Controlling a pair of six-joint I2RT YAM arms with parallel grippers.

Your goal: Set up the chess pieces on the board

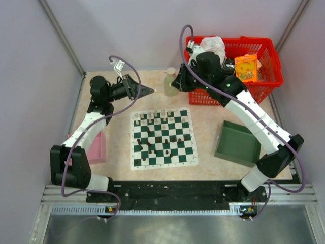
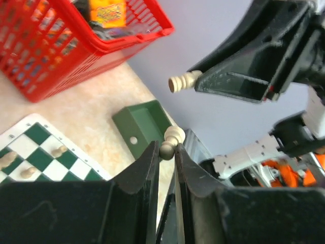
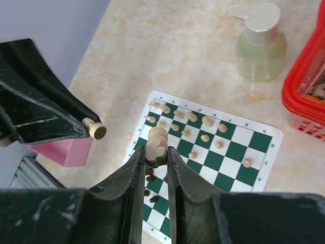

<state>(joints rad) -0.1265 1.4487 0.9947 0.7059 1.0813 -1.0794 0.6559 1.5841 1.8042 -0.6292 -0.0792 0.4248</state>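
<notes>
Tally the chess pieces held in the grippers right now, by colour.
Cream: 2, one cream piece in the left gripper, another in the right gripper
Dark: 0
Total: 2

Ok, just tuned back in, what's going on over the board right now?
Both arms are raised beyond the board's far edge, their tips close together. The left fingers are shut on a cream piece, and the right fingers on a second cream piece. On the board, cream pieces stand along the far rows, while dark pieces sit scattered over the middle and near squares, not yet lined up.
</notes>
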